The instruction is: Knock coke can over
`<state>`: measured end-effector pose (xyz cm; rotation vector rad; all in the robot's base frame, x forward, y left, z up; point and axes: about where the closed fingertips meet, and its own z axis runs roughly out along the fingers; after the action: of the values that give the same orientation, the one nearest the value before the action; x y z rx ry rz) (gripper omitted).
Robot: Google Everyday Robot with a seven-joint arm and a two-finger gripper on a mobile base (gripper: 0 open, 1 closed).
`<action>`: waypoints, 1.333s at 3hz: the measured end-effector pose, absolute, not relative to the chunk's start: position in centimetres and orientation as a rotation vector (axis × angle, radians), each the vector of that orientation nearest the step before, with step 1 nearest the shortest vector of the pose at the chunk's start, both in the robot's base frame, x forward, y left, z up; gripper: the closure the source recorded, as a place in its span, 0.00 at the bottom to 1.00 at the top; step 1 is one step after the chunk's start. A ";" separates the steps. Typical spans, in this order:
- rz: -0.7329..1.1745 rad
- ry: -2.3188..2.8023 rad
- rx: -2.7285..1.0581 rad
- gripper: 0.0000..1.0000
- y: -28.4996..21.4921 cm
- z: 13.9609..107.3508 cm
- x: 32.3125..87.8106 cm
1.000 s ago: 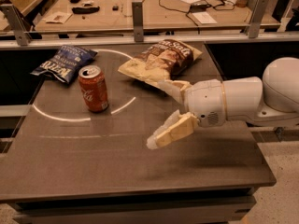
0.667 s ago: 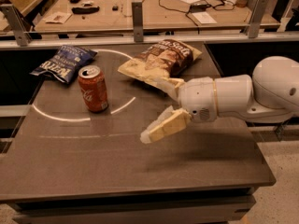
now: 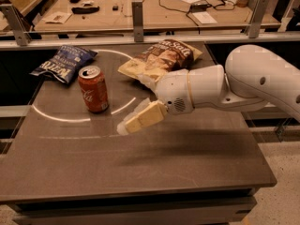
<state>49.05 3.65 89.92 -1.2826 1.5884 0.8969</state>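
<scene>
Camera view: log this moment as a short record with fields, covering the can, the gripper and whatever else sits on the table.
target: small red aluminium soda can with silver top, upright on the dark table
gripper: gripper low over the table, right of the can in the picture and slightly nearer the camera, apart from it
other items: crumpled blue chip bag behind the can to the left; brown chip bag beyond the gripper
task state: can not yet knocked over

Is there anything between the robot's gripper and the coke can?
Only bare table with a white line, in the camera view. The gripper hangs close to the can.
</scene>
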 end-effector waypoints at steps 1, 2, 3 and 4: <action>0.908 1.569 -1.248 0.00 4.1 90.0 49.7; 0.915 1.541 -1.226 0.00 5.8 88.9 51.2; 0.915 1.541 -1.226 0.00 5.9 88.9 51.2; 0.904 1.559 -1.253 0.00 7.7 88.3 53.3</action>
<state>53.25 7.73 88.28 -1.2526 1.5592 0.9036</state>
